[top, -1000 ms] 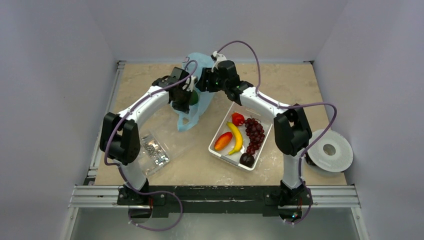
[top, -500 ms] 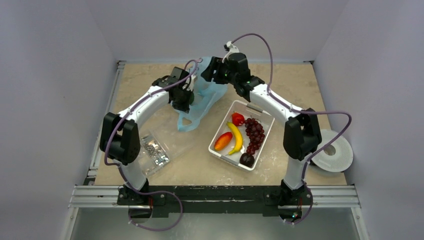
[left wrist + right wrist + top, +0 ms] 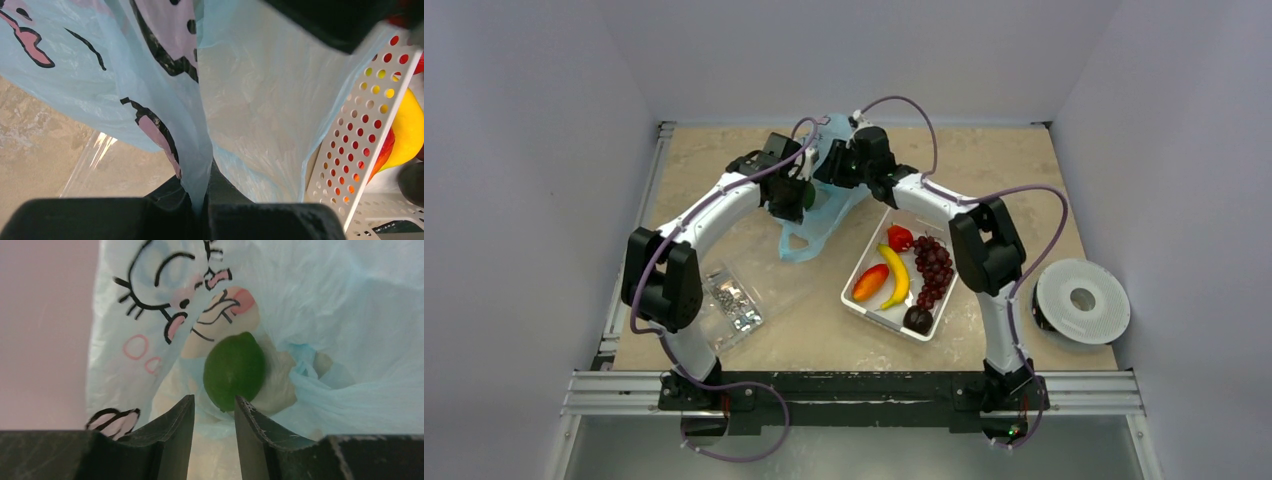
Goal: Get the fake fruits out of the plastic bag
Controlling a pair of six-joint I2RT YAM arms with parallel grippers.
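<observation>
The light-blue plastic bag [image 3: 824,205] with a cartoon print hangs lifted at the back middle of the table. My left gripper [image 3: 802,190] is shut on a fold of the bag [image 3: 200,165]. My right gripper [image 3: 832,165] is open at the bag's mouth, its fingers [image 3: 250,425] just short of a green fruit [image 3: 234,370] lying inside the bag [image 3: 350,315]. The green fruit shows dark at the bag's left side in the top view [image 3: 809,195]. A red fruit [image 3: 900,238], grape bunch [image 3: 934,265], orange-red mango [image 3: 870,282] and dark plum [image 3: 917,319] lie in the white tray [image 3: 952,290].
A yellow banana [image 3: 896,276] lies in the tray with the fruits. A clear packet of metal bits [image 3: 732,303] lies at the front left. A white spool [image 3: 1082,300] sits at the table's right edge. The perforated tray wall [image 3: 360,150] is close to the left gripper.
My right arm swung up and right away from the bag, then came back down to the bag's mouth. The left gripper has kept its hold on the bag.
</observation>
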